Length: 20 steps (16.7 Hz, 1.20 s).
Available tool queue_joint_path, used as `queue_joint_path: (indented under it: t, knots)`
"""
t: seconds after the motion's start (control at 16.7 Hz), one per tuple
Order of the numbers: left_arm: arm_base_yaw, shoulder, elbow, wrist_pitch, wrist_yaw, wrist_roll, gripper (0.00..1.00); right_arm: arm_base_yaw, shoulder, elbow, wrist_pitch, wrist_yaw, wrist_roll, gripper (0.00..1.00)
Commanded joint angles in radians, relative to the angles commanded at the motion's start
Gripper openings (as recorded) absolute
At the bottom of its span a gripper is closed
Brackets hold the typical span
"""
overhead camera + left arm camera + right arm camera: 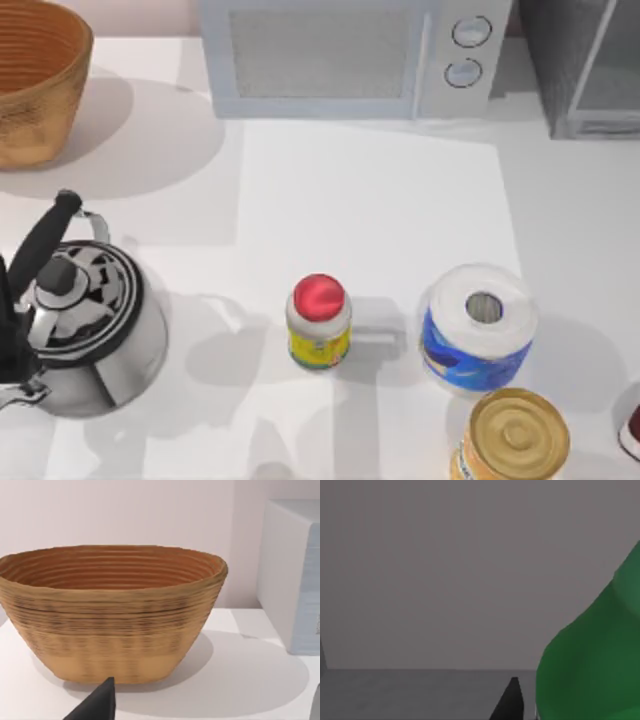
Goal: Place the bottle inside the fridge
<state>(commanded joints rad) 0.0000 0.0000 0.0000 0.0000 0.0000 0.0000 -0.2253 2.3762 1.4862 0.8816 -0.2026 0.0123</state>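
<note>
The bright green bottle looms close and tilted in the right wrist view, hiding one finger of my right gripper. The other black fingertip stands close beside it with a thin gap at the tip. The jaws are narrow, apparently shut on the bottle. A plain grey wall and a darker grey floor lie behind them. The dark grey fridge stands at the table's far right corner. My left gripper is open and faces the woven basket at the far left.
A light grey microwave sits at the back centre, with the basket to its left. A steel kettle, a red-capped jar, a paper roll and a tin can crowd the front.
</note>
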Motion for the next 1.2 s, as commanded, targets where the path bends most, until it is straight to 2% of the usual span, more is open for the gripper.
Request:
queue_joint_path:
  t: [0.06,0.84,1.2]
  knots:
    - [0.0,0.0,0.0,0.0,0.0,0.0,1.0,0.0,0.0,0.0,0.0,0.0,0.0,0.01]
    - [0.0,0.0,0.0,0.0,0.0,0.0,1.0,0.0,0.0,0.0,0.0,0.0,0.0,0.98]
    - [0.0,0.0,0.0,0.0,0.0,0.0,1.0,0.0,0.0,0.0,0.0,0.0,0.0,1.0]
